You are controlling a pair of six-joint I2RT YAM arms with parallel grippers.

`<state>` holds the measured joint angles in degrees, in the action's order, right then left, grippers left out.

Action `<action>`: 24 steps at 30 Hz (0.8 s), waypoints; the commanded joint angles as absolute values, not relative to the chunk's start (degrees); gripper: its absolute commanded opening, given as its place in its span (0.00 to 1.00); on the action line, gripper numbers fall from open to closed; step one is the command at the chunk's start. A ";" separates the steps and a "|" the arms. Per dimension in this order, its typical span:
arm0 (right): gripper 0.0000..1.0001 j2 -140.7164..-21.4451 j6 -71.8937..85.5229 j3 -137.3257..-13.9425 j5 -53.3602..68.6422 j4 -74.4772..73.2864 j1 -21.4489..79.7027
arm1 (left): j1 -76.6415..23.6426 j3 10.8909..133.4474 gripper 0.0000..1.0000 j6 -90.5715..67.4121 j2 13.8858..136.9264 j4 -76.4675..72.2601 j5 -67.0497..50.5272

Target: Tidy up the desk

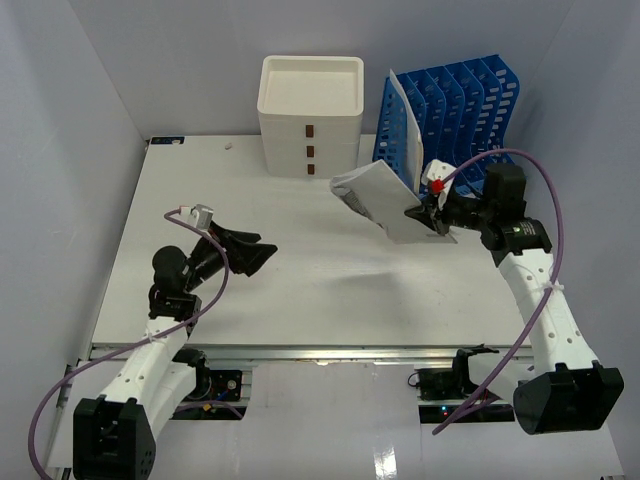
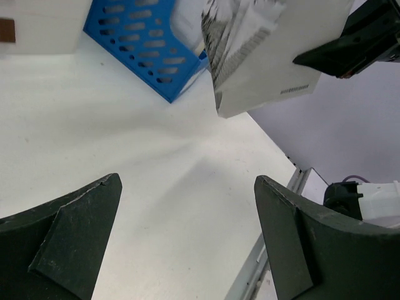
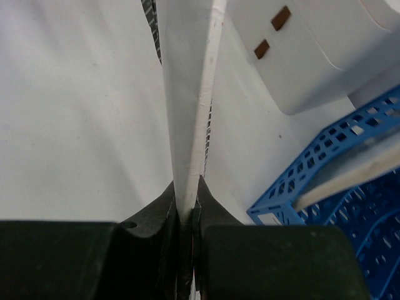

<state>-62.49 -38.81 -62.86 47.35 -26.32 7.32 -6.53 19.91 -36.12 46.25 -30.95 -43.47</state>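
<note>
The desk (image 1: 300,290) is a wide white tabletop with a metal rail along its front edge. My right gripper (image 1: 428,216) is shut on a limp white packet and holds it tilted above the desk, in front of the blue file rack (image 1: 445,115). In the right wrist view the packet (image 3: 190,94) shows edge-on, pinched between my fingers (image 3: 215,206). The left wrist view shows the packet (image 2: 269,56) from below. My left gripper (image 1: 262,256) is open and empty, well above the desk's left half.
A cream three-drawer box (image 1: 310,115) stands at the back middle, left of the blue rack. One white sheet (image 1: 396,120) stands in the rack's left slot. Grey walls close in both sides and the back.
</note>
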 commanded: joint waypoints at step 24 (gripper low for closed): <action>0.08 -31.98 -8.96 -33.90 2.68 22.14 -2.72 | -6.68 17.57 0.98 -31.17 34.70 -23.02 -46.47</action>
<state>-32.24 -14.39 -34.64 9.73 10.23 -2.53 -6.55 17.93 -31.66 34.32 -22.98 -45.62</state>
